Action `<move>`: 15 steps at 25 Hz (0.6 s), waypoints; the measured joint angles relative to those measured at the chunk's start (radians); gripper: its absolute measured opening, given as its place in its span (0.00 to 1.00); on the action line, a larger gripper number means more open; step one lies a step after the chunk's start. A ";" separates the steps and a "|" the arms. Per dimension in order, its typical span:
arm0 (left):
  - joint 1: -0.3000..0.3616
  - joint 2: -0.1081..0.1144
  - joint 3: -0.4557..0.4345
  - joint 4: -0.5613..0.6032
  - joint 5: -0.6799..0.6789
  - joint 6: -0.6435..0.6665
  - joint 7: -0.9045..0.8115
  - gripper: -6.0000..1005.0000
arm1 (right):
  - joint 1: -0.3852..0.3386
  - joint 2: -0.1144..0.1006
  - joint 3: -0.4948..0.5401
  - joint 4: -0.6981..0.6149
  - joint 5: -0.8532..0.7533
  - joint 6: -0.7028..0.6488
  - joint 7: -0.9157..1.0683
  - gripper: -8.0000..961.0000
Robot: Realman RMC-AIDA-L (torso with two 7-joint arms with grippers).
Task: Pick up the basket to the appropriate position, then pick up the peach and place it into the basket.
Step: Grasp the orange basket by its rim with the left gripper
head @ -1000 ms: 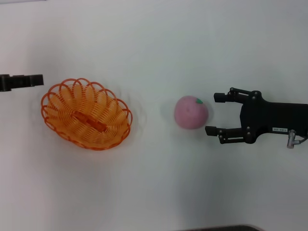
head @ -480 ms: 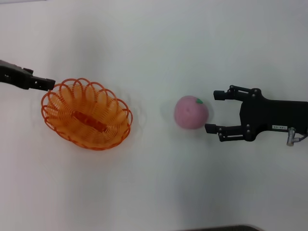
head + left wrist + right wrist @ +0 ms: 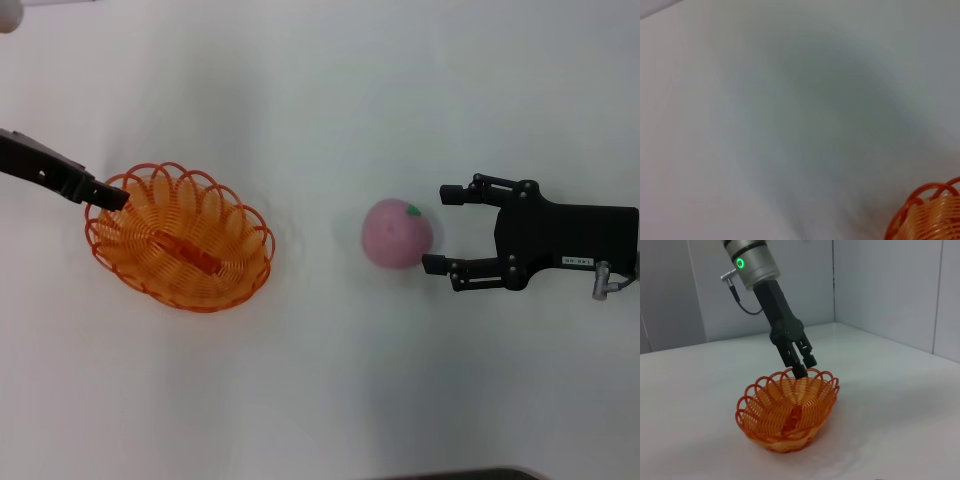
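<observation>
Left end effector (image 3: 108, 195) down at the far-left rim of the basket (image 3: 180, 238), which sits toward the left edge of the worktop (image 3: 320, 90), fingers mostly open with no wire seen between them. Risk of tips pinching only one thin loop, or nudging the light basket sideways. Right end effector (image 3: 440, 228) spread wide, just beside the peach (image 3: 397, 232) mid-worktop: risk of brushing it and rolling it away.

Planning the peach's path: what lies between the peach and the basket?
Nothing: the head view shows only bare white table between the peach and the basket.
</observation>
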 joint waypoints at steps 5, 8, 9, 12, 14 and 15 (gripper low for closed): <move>-0.013 -0.004 0.021 -0.026 0.002 -0.004 0.005 0.73 | 0.000 0.000 0.002 0.000 0.000 0.000 0.000 0.97; -0.022 -0.004 0.031 -0.044 0.002 -0.012 0.005 0.73 | 0.000 0.000 0.002 -0.001 0.000 0.003 0.000 0.97; -0.024 -0.004 0.036 -0.048 0.003 -0.015 0.005 0.73 | 0.000 0.000 0.002 0.000 0.000 0.004 -0.001 0.97; -0.029 -0.004 0.049 -0.063 0.003 -0.020 0.002 0.73 | 0.002 0.000 0.002 0.000 0.000 0.005 -0.001 0.97; -0.031 -0.004 0.052 -0.066 0.004 -0.022 -0.001 0.73 | 0.002 0.000 0.002 0.000 0.000 0.006 -0.001 0.97; -0.032 -0.004 0.052 -0.066 0.004 -0.023 -0.002 0.73 | 0.003 0.000 0.002 0.000 0.000 0.006 -0.001 0.97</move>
